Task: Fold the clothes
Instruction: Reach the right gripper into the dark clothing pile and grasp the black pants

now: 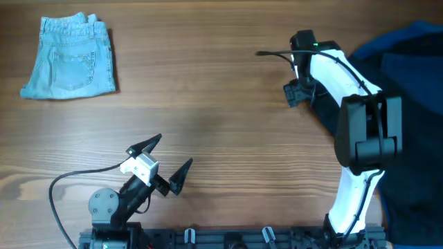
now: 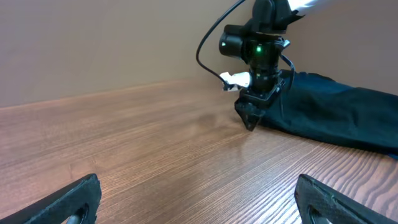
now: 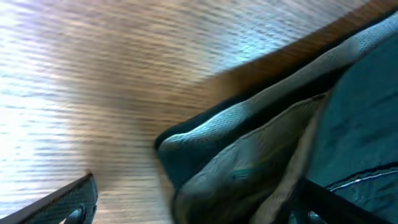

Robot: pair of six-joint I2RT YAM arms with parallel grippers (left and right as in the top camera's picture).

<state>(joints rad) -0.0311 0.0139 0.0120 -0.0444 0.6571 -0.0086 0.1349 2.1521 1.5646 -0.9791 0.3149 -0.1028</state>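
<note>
A dark navy garment (image 1: 408,76) lies bunched at the table's right edge. My right gripper (image 1: 299,93) is open at the garment's left edge; in the right wrist view its fingers (image 3: 199,208) straddle a folded dark edge of the cloth (image 3: 249,155), not closed on it. The garment also shows in the left wrist view (image 2: 336,115) behind the right gripper (image 2: 252,115). My left gripper (image 1: 166,162) is open and empty near the front of the table, its fingertips (image 2: 199,202) wide apart over bare wood.
A folded pair of light blue denim shorts (image 1: 70,58) lies at the far left corner. A black cable (image 1: 62,200) loops by the left arm's base. The wooden table (image 1: 221,124) lies between the arms.
</note>
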